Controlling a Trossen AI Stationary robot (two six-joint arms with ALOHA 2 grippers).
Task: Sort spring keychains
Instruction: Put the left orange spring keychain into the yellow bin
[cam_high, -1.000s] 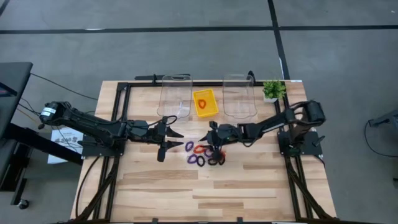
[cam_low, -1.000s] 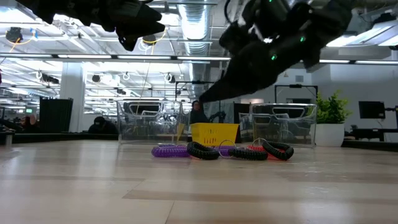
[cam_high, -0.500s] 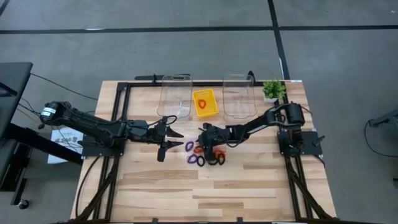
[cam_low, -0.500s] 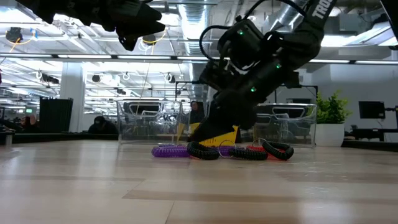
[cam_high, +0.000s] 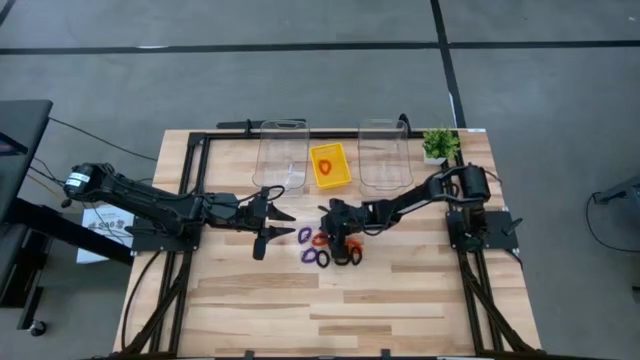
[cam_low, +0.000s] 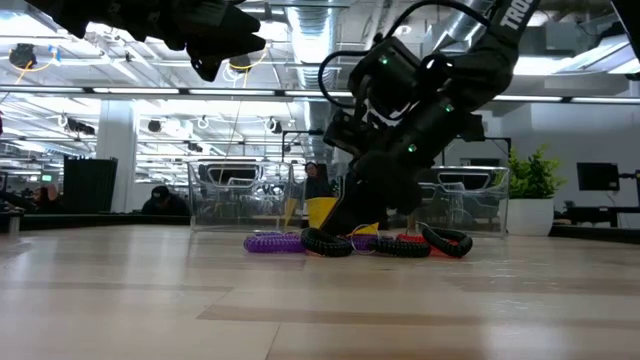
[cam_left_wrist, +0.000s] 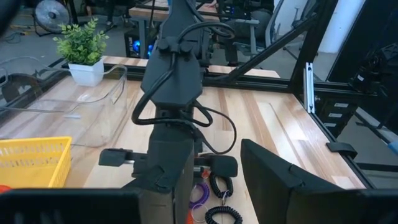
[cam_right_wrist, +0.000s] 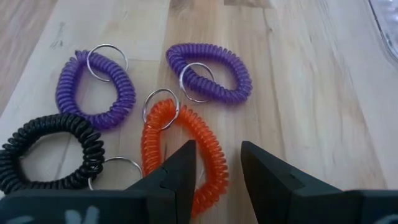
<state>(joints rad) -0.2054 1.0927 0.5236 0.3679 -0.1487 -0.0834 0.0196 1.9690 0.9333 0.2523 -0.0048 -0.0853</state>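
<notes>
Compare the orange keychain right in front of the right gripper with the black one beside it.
The orange keychain is stretched into a long oval; the black keychain lies rounder. The orange one reaches between the right gripper fingers; the black one lies off to the side. Both are coiled loops with metal rings.

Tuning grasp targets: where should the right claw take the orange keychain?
Grip the orange keychain across one long side of its coil, coming straight down from above. It lies flat on the table, so only a top approach fits. The right claw is open astride that side, clear of the metal ring.
</notes>
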